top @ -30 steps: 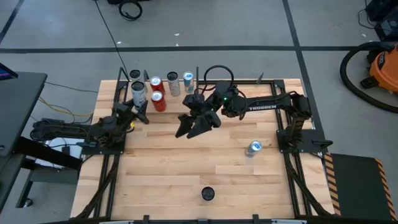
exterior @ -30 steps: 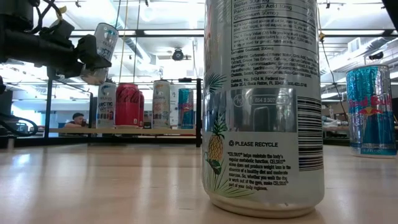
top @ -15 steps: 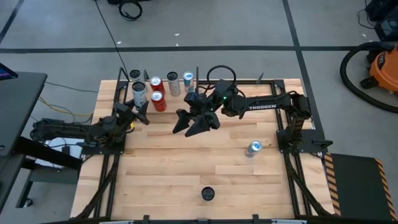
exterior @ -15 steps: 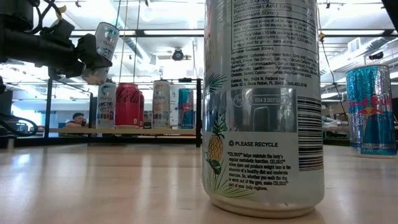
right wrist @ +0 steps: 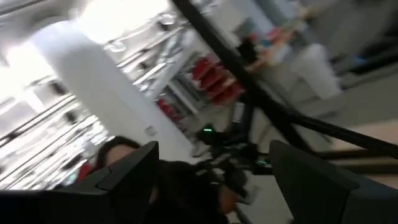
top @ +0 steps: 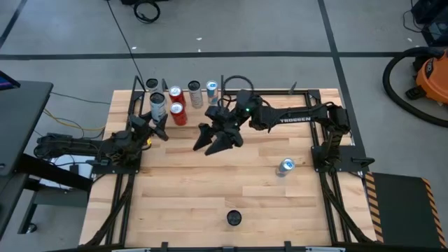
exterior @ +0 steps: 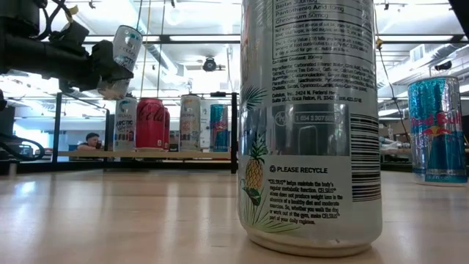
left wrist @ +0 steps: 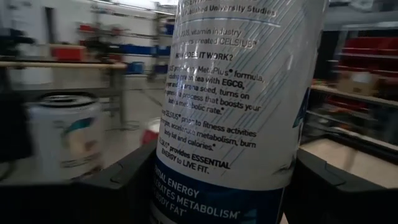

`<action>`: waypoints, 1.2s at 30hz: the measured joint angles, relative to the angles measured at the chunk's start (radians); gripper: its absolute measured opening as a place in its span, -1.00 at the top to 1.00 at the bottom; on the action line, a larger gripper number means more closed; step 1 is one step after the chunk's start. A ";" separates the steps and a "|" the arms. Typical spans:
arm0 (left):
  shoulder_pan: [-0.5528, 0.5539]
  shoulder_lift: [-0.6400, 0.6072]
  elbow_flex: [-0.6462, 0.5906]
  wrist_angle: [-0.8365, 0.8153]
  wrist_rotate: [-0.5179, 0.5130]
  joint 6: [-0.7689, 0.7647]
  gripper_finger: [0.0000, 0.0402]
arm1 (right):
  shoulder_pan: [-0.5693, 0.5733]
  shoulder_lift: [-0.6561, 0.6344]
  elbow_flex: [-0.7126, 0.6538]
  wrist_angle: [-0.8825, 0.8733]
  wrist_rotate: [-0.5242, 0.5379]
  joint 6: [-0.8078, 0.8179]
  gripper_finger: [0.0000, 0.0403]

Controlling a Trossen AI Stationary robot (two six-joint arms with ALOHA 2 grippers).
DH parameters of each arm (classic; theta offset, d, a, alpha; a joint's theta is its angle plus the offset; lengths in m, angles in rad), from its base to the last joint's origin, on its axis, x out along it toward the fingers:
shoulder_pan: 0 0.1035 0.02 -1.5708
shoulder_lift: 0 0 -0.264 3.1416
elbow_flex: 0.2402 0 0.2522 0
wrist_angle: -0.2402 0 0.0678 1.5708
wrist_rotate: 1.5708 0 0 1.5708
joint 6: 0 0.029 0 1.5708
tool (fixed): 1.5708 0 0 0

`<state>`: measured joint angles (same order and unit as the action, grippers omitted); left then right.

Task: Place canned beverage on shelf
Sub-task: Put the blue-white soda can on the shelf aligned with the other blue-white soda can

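The left pincer (top: 155,120) is clamped on a white can (left wrist: 236,106), one dark finger on each side of it, and holds it tilted in the air just above the shelf's (top: 183,119) left end; in the low view the held can (exterior: 123,55) hangs over a similar white can (exterior: 124,125) standing on the shelf board (exterior: 154,154). From above, the held can (top: 157,105) sits at the near left edge of the row, just beside a red can (top: 178,114).

The right pincer (top: 213,143) hovers over the middle of the tabletop (top: 210,196), near the shelf's right end, its two fingers spread apart with nothing between them.

Nearest the front edge of the tabletop stands a silver can with a pineapple print (exterior: 311,125), seen from above as a dark round top (top: 234,218). Farther back, toward the right arm's base, stands a blue and silver can (top: 286,166), which shows at the right of the low view (exterior: 437,128).

At the far side of the tabletop, the shelf carries a row of upright cans: the white can at the left, the red can (exterior: 151,123), a second red can (top: 175,94), a pale silver can (exterior: 190,121) and a blue can (exterior: 219,126). Beyond the table, a person (exterior: 91,139) shows in the room.
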<state>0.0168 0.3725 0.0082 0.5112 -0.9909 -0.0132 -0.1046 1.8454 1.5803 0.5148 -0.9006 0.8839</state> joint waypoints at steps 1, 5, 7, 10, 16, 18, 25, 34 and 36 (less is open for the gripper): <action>0.000 0.000 0.000 0.002 0.034 -0.001 -0.31 | -0.011 0.000 0.000 -0.043 0.012 -0.021 -0.56; -0.001 0.001 0.008 -0.004 0.194 0.004 -0.31 | -0.062 0.000 0.000 -0.213 0.046 -0.142 -0.56; -0.001 0.000 0.013 0.000 0.234 0.010 -0.31 | -0.086 0.000 0.000 -0.245 0.090 -0.197 -0.56; -0.001 0.000 0.013 0.001 0.246 -0.001 -0.31 | -0.119 0.000 0.000 -0.249 0.148 -0.242 -0.56; -0.006 0.000 0.014 0.000 0.310 -0.010 -0.31 | -0.143 0.000 0.000 -0.246 0.451 -0.260 -0.56; -0.006 0.000 0.014 0.000 0.326 -0.021 -0.31 | -0.144 0.000 0.000 -0.240 0.550 -0.250 -0.56; -0.008 0.000 0.016 -0.022 0.371 -0.028 -0.31 | -0.168 0.001 0.000 -0.198 0.492 -0.314 -0.56; -0.021 0.000 0.017 -0.035 0.424 -0.029 -0.34 | -0.200 0.001 0.000 -0.210 0.448 -0.448 -0.56; -0.021 0.000 0.017 -0.033 0.458 -0.033 -0.36 | -0.212 0.002 0.000 -0.209 0.430 -0.446 -0.56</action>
<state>-0.0040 0.3729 0.0254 0.4785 -0.5331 -0.0459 -0.3166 1.8477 1.5799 0.3056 -0.4702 0.4380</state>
